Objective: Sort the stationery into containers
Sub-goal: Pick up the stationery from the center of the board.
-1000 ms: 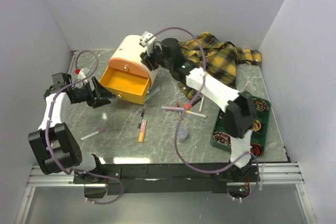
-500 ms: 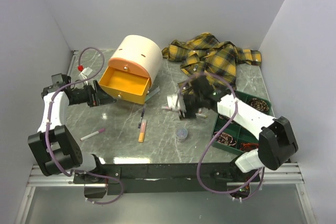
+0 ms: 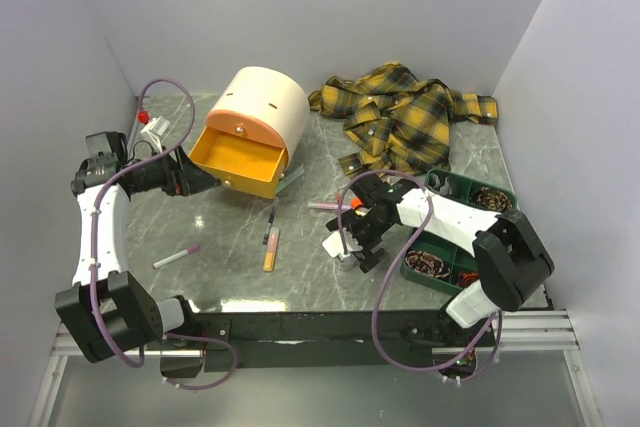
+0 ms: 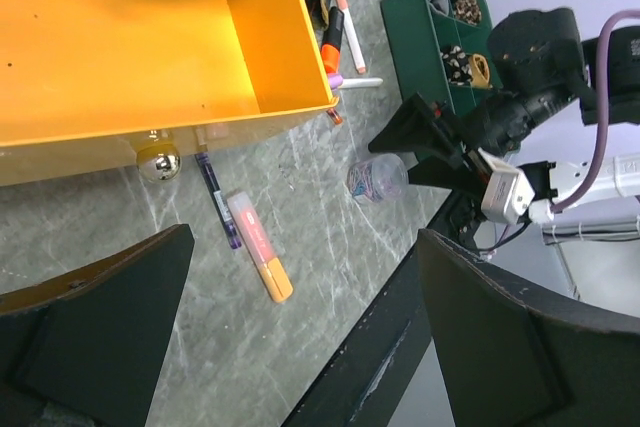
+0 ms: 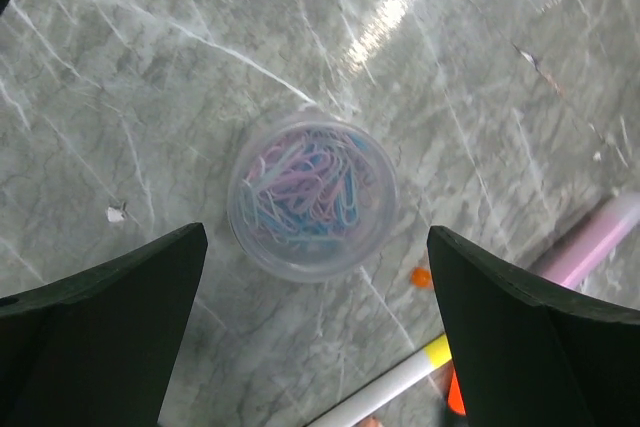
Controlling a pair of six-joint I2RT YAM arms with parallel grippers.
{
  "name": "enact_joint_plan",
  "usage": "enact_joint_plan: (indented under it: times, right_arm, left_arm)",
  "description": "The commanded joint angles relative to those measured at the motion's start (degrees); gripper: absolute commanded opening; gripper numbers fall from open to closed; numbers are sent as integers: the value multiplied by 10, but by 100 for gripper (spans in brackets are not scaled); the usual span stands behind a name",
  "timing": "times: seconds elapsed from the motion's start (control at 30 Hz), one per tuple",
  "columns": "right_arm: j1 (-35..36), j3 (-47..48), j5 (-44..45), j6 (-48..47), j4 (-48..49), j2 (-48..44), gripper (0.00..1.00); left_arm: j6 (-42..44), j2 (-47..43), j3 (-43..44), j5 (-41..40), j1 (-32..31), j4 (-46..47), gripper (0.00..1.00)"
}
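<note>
Right now your right tool (image 5: pixel 315 235) is spread wide above the clear pot of clips (image 5: pixel 312 197), gripping nothing.
Its fingers straddle the pot without touching it. The forearm reaches leftward across the green tray (image 4: pixel 405 27), and the tool is aimed down at the bench (image 3: pixel 225 247). Your left tool (image 4: pixel 305 237) is also gaping and empty, levelled at the pulled-out orange drawer (image 3: pixel 240 159) of the cream box (image 3: pixel 265 102). The pot stands upright at mid-bench. An orange highlighter (image 3: pixel 270 250) lies left of it, long axis running near to far.
</note>
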Motion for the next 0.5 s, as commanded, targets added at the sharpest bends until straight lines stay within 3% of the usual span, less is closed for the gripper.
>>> enact_joint_plan:
  times: [0.0, 0.13, 0.27, 0.37, 0.4, 0.43, 0.47]
  right_arm:
    - [15, 23, -16, -27, -25, 17, 100]
    - [29, 28, -22, -11, -18, 35, 100]
    - [37, 66, -27, 9, -32, 62, 81]
    - [40, 96, -31, 12, -65, 79, 47]
    - [40, 102, -32, 13, -77, 82, 12]
    - [39, 107, -34, 17, -79, 80, 0]
    - [40, 110, -35, 28, -78, 76, 0]
  left_arm:
    - [-28, -21, 8, -6, -2, 20, 99]
    - [-37, -35, 3, -16, -2, 27, 99]
    - [-51, -42, -6, -19, -2, 35, 99]
    - [-58, -43, -14, -19, -2, 42, 100]
    - [-59, -43, -15, -19, -2, 44, 100]
    - [-59, -43, -17, -20, -2, 46, 100]
    - [-60, -44, -18, -22, -1, 49, 99]
